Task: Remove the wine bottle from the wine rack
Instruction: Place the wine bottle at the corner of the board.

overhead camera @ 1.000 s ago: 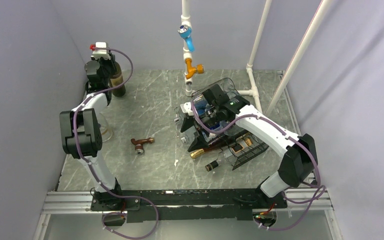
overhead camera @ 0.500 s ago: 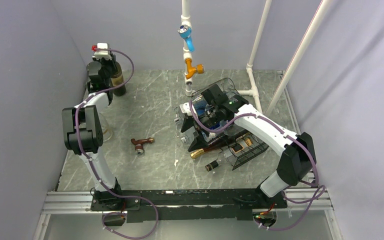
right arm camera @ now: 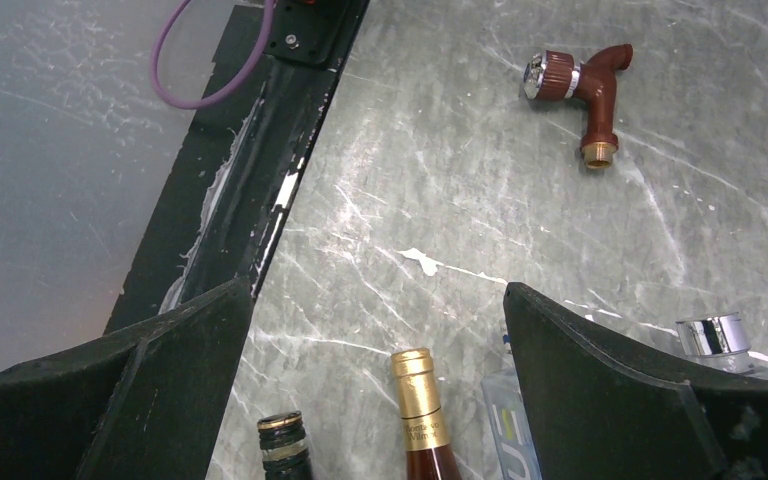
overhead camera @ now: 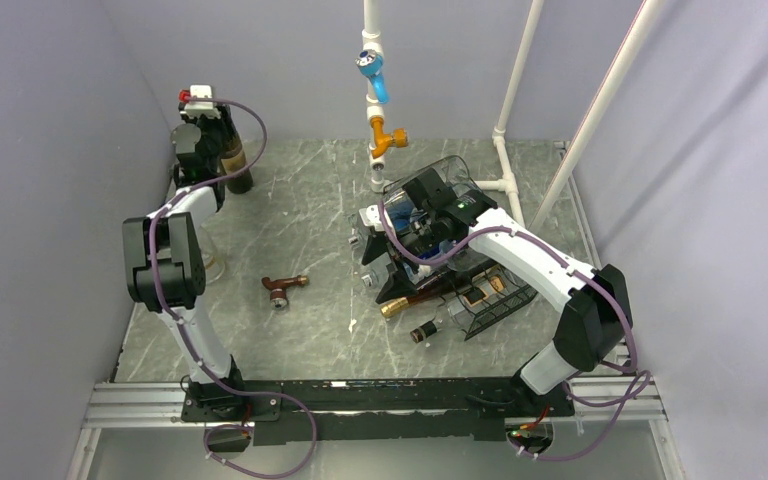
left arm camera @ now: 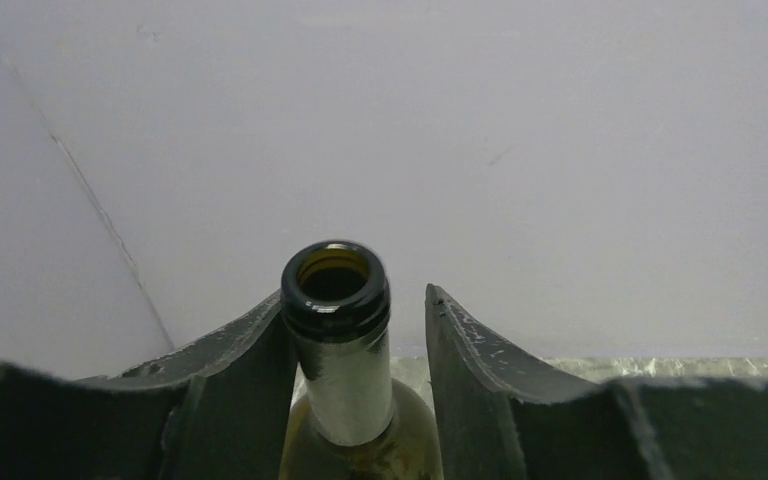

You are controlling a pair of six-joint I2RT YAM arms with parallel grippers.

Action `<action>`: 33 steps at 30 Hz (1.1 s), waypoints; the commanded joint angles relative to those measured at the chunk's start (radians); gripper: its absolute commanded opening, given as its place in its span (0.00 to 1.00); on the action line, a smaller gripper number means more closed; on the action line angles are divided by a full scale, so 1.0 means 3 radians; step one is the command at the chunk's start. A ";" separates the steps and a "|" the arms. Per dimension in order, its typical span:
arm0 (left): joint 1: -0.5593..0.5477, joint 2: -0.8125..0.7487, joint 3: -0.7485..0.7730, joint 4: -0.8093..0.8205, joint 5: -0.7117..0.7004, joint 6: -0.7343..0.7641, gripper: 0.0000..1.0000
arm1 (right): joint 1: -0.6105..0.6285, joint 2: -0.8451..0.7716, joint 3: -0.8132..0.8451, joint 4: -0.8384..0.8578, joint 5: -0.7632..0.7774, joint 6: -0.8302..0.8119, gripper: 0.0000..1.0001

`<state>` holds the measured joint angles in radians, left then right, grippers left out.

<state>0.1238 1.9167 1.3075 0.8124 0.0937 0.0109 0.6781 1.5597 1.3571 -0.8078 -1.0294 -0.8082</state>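
Note:
The black wire-mesh wine rack (overhead camera: 495, 298) lies right of centre with bottles sticking out of its near-left side. A gold-foil wine bottle (right arm camera: 423, 412) lies between a dark-capped bottle (right arm camera: 284, 441) and a clear blue-labelled bottle (right arm camera: 509, 420); the gold neck also shows in the top view (overhead camera: 400, 304). My right gripper (right arm camera: 377, 288) is wide open just above these necks, touching none. My left gripper (left arm camera: 355, 298) is at the far left rear around the neck of an upright dark bottle (left arm camera: 336, 330). Its left finger touches the neck and a gap shows at the right finger.
A brown tap fitting (overhead camera: 282, 288) lies on the marble table (overhead camera: 300, 210) left of the rack. A white pipe frame (overhead camera: 373, 120) with blue and orange fittings stands at the back. Clear bottles lie in the rack. A glass (overhead camera: 210, 262) stands by the left arm.
The left arm's elbow and wrist shifted slightly at the upright bottle. The right arm and the rack's bottles have not moved.

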 commanded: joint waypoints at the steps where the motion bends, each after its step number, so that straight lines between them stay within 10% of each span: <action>1: 0.0005 -0.0255 0.0010 0.0234 -0.0069 -0.0015 0.55 | -0.0016 -0.0037 0.0089 0.0069 -0.0046 -0.0068 1.00; 21: 0.0001 -0.1078 -0.0138 -0.0845 -0.0305 -0.0288 0.98 | -0.0021 -0.0104 0.0038 0.0098 -0.0031 -0.0093 1.00; 33: 0.0004 -0.2091 -0.0504 -0.1584 0.0144 -0.1019 1.00 | -0.0068 -0.0316 -0.0064 -0.0151 -0.0209 -0.0542 1.00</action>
<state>0.1238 1.3926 1.1931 0.3923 0.0513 -0.1974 0.6662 1.5352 1.3518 -0.8246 -1.0344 -0.8833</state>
